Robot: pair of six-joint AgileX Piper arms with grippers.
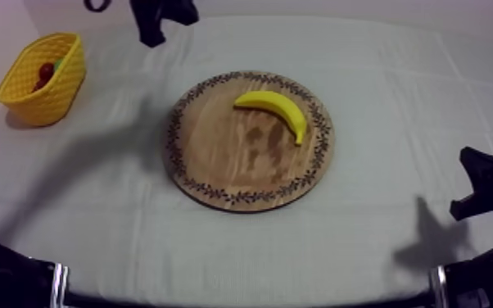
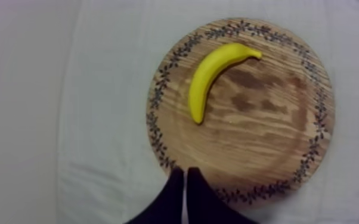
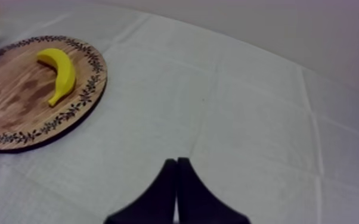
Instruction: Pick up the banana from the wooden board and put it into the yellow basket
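Left end effector (image 2: 185, 173), black wedge, at grained board (image 2: 259, 143) with curved banana (image 2: 209, 74)

The grey-white worktop cloth (image 1: 397, 164) you see is creased with fold lines. Toward its far left corner you have a small red fruit (image 1: 45, 72), something green (image 1: 58, 62) just beside it.

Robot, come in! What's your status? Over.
Left gripper shut, empty. Right gripper shut, empty. Banana on wooden board, untouched. Path to yellow basket open.
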